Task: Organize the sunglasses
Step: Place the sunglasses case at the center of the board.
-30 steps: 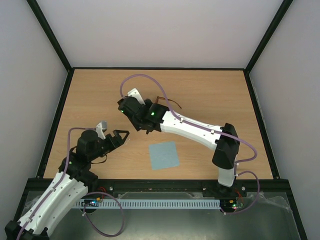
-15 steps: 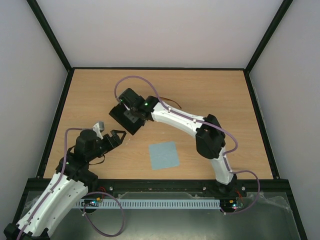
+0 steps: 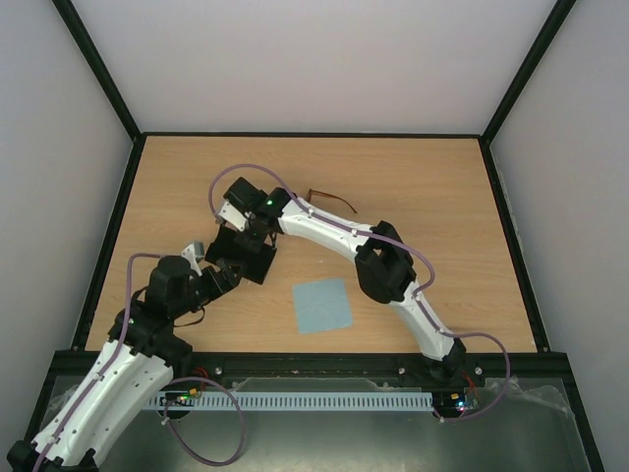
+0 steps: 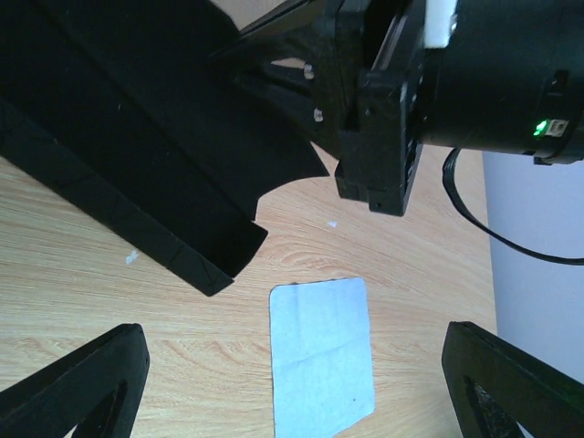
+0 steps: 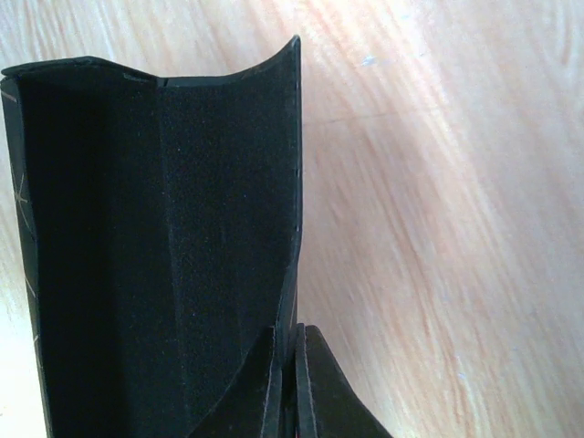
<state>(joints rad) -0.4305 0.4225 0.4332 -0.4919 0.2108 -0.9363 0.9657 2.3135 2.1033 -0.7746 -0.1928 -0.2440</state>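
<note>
The sunglasses (image 3: 332, 198) lie on the table (image 3: 442, 197) beyond the cloth (image 3: 323, 305), toward the far side, with nothing touching them. Only a thin brown temple arm shows clearly in the top view; whether they are folded I cannot tell.

The case (image 3: 246, 258) hangs open to the left of the cloth. The right gripper (image 5: 294, 360) is pinched fully shut on one edge of it, and its dark lining faces the wrist camera. The left gripper (image 3: 209, 264) sits just left of the case with its jaws spread wide and nothing between them, the cloth showing on the table past its fingers.

A second ago the case and the right gripper were farther beyond the cloth, next to the sunglasses. They have since swung left and nearer, up to the waiting left gripper, which has not moved. This looks like a handover or a two-handed hold to keep the case open. The sunglasses have yet to go in.
</note>
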